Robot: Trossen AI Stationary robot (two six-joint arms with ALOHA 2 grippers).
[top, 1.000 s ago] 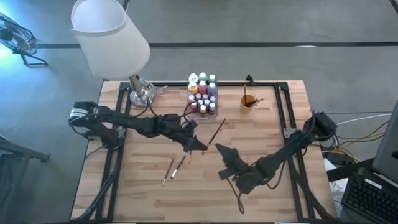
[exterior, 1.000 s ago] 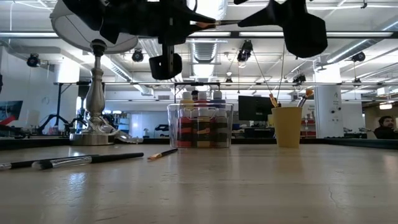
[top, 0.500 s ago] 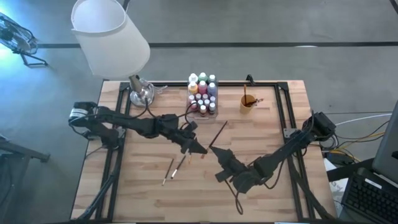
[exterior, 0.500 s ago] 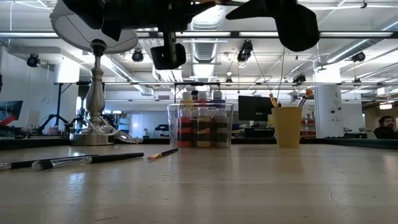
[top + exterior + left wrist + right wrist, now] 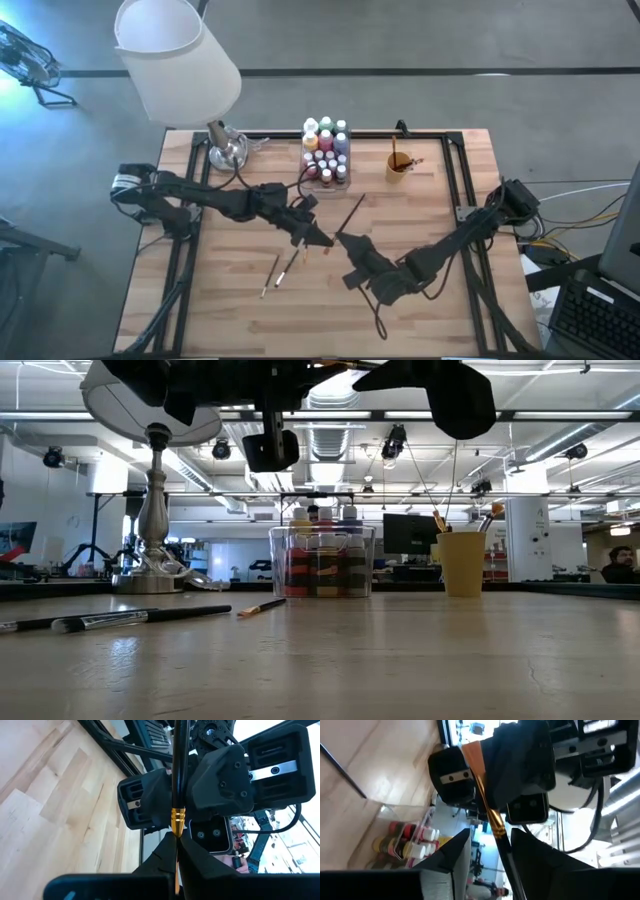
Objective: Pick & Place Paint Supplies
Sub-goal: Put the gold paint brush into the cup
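A thin dark-handled paintbrush with a gold ferrule and orange bristles is in the air over the table's middle, between both grippers. My left gripper is shut on it. My right gripper faces the left one and is open, with a finger on each side of the handle. Whether they touch it I cannot tell. Three more brushes lie flat on the wood. The paint bottles stand in the clear box. My left gripper pinches the brush between its two fingertips at the bristle end, right beside the gold ferrule. The brush runs on in line with the fingers, its handle pointing away toward the right gripper. It is lifted clear of the table.
The clear box and the yellow cup holding brushes stand near the far edge. A lamp with its base is at the far left. In the low view, brushes lie on the left of the table. A black frame rims the table.
My right gripper has moved toward the table's left, closing in on the left gripper until its open fingers stand around the brush handle. The left gripper has kept the brush raised in about the same place.
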